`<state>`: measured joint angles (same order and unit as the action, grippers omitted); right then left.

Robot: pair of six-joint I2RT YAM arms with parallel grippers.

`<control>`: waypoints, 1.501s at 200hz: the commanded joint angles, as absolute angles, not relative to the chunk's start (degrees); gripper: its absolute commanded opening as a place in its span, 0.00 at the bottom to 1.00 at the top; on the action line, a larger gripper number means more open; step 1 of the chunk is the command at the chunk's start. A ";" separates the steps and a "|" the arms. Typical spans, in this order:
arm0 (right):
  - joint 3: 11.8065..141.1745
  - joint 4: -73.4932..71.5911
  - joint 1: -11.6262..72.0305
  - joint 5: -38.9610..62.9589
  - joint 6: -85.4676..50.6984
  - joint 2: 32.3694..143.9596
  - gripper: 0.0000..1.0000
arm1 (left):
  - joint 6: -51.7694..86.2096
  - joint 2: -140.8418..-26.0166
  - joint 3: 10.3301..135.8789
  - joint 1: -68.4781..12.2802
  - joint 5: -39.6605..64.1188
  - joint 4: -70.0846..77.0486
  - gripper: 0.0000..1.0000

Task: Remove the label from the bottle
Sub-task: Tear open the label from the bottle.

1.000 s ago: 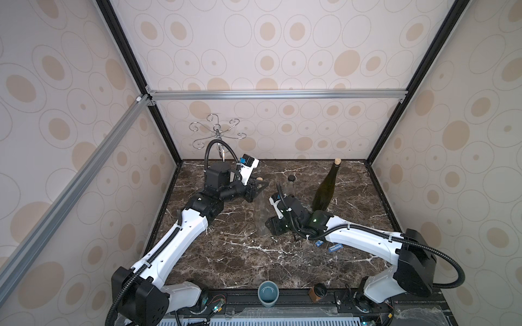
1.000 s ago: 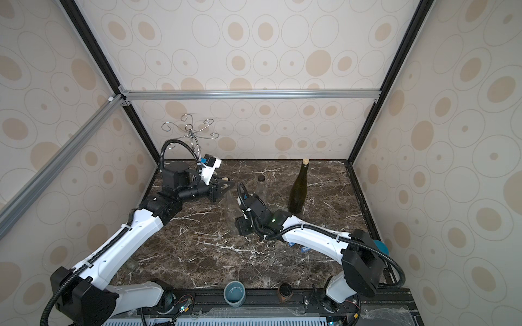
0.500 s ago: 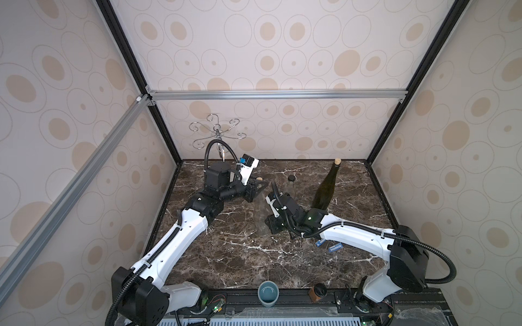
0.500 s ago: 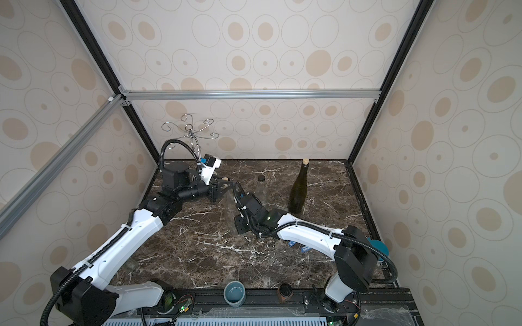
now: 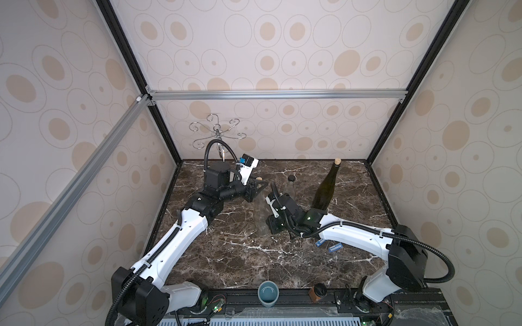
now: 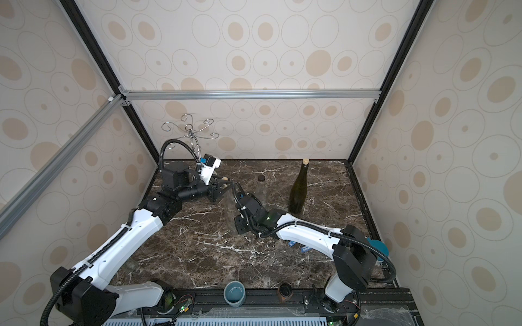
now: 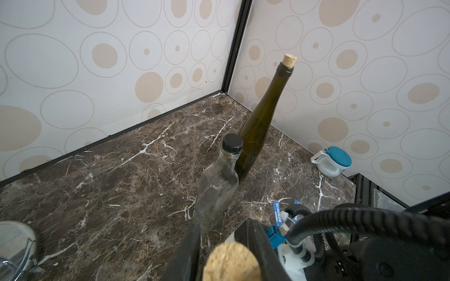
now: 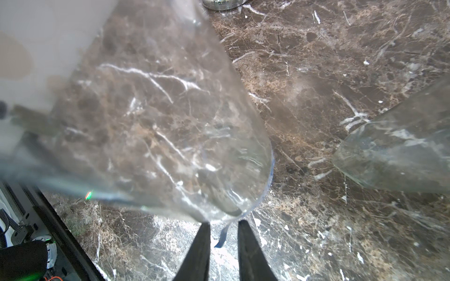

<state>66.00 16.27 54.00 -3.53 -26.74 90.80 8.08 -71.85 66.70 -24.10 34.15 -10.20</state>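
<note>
Blue cup (image 5: 267,292): stands at the near edge of the desk (image 5: 240,262), apart from the work.
Blue scraps (image 5: 335,248): two small pieces lie flat on the desk under the right arm. They look like label bits already off.
Right gripper (image 8: 223,225): low at the base of the clear bottle (image 8: 158,121). Its jaws stand a narrow gap apart on either side of the label strip (image 8: 222,234), with no pinch visible.
Label strip: a thin blue ribbon hangs loose from the bottle's bottom rim, and a blue line runs on up that rim.
Clear bottle: mid-desk, base down, tall and leaning slightly.
Handling: the glass is stiff, smooth, slippery and breakable. The strip is light, limp and likely to tear, so it is best pinched close to the rim and pulled along it.
Left gripper (image 7: 222,223): jaws clenched on the clear bottle's corked neck, steadying it.
Small bottle (image 7: 219,185): clear with a black cap, just beyond.
Green bottle (image 5: 324,192): corked and upright, far right.
Writing: the scraps carry white print too small to read, and no brand shows.
</note>
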 commanded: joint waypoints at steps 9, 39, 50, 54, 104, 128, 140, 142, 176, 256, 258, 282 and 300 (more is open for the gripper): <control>66.25 15.71 54.32 -4.09 -26.49 90.93 0.18 | 8.61 -72.22 67.32 -24.18 34.54 -14.85 0.08; 65.63 15.71 54.32 -4.47 -26.48 90.22 0.15 | 8.61 -72.24 67.35 -24.19 34.45 -14.89 0.08; 65.47 15.70 54.36 -4.80 -26.36 89.96 0.14 | 8.61 -72.18 67.32 -24.17 34.52 -14.85 0.08; 65.48 15.68 54.32 -4.91 -26.24 89.93 0.13 | 8.61 -72.17 67.32 -24.17 34.61 -14.83 0.08; 64.93 16.28 54.33 -6.09 -26.19 88.97 0.06 | 8.53 -71.90 67.06 -24.17 34.63 -15.01 0.08; 64.35 16.04 54.32 -6.75 -26.17 88.18 0.06 | 8.34 -71.76 67.06 -24.17 34.45 -15.20 0.08; 64.13 16.12 54.32 -7.12 -26.10 87.86 0.06 | 8.34 -71.85 67.04 -24.17 34.44 -15.21 0.08; 64.09 16.11 54.32 -7.23 -26.10 87.86 0.06 | 8.35 -71.86 67.01 -24.17 34.49 -15.21 0.08; 63.39 16.00 54.23 -7.87 -25.62 87.04 0.11 | 8.35 -71.89 66.96 -24.17 34.54 -15.03 0.08; 60.95 13.08 53.53 -4.74 -23.33 83.81 0.35 | 8.30 -71.85 67.06 -24.17 34.54 -15.21 0.08; 60.96 13.14 53.53 -4.74 -23.26 83.79 0.35 | 8.34 -71.84 67.06 -24.17 34.50 -15.21 0.08; 62.02 14.61 53.61 -3.33 -22.24 84.28 0.39 | 8.35 -71.97 67.15 -24.17 34.45 -15.21 0.08; 63.09 15.57 53.57 -2.47 -22.15 85.45 0.40 | 8.22 -72.12 67.45 -24.17 34.39 -15.21 0.08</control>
<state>61.69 14.20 53.82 -4.16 -23.18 85.08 8.05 -71.83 66.70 -24.10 34.15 -10.24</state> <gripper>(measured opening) 0.394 0.300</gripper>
